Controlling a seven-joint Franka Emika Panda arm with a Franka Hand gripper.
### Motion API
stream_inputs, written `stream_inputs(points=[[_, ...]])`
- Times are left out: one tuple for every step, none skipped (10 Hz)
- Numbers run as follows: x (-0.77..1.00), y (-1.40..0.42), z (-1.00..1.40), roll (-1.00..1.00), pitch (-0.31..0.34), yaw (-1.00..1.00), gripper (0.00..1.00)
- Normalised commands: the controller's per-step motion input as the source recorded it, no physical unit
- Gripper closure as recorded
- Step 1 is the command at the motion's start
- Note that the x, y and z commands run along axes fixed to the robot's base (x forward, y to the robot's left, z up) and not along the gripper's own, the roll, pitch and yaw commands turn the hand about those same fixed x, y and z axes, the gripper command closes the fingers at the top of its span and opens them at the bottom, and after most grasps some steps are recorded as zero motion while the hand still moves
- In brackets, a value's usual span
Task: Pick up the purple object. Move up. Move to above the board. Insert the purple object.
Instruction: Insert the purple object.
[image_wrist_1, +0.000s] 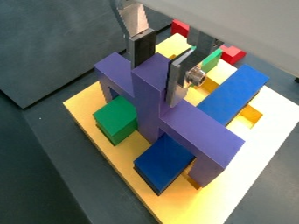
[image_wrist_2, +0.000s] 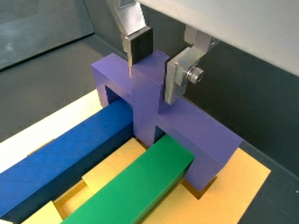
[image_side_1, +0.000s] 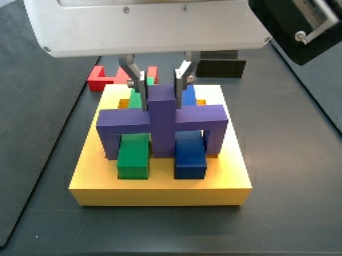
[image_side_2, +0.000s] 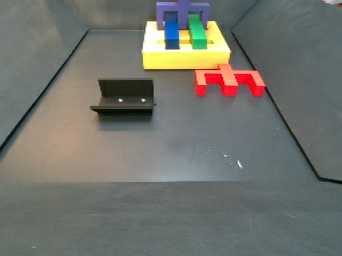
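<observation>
The end effector (image_wrist_2: 160, 54) hangs over the yellow board (image_side_1: 160, 183), its silver fingers (image_wrist_2: 179, 77) closed on either side of the purple piece's (image_side_1: 163, 117) raised stem; the pads touch it. The purple piece sits on the board, bridging a blue bar (image_wrist_2: 65, 159) and a green bar (image_wrist_2: 135, 191). On the worktop (image_side_2: 174, 150), a red piece (image_side_2: 229, 81) lies just beside the board, and the fixture (image_side_2: 124, 97) stands well apart.
</observation>
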Motion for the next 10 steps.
stream_inputs(points=[[-0.09, -0.03, -0.29, 0.02, -0.049, -0.02, 1.00], [-0.07, -0.05, -0.28, 0.00, -0.069, -0.05, 1.00], [-0.05, -0.04, -0.13, -0.02, -0.053, -0.08, 1.00], [-0.02, -0.03, -0.09, -0.02, -0.043, -0.08, 1.00], [0.00, 0.00, -0.15, 0.01, 0.000, -0.03, 1.00], [0.05, 0.05, -0.23, 0.07, 0.003, -0.05, 1.00], [0.08, 0.09, -0.25, 0.11, 0.043, -0.07, 1.00], [0.14, 0.07, -0.20, 0.15, 0.089, -0.09, 1.00], [0.15, 0.05, 0.00, 0.15, 0.140, -0.03, 1.00], [0.09, 0.00, 0.05, 0.11, 0.140, 0.00, 1.00]])
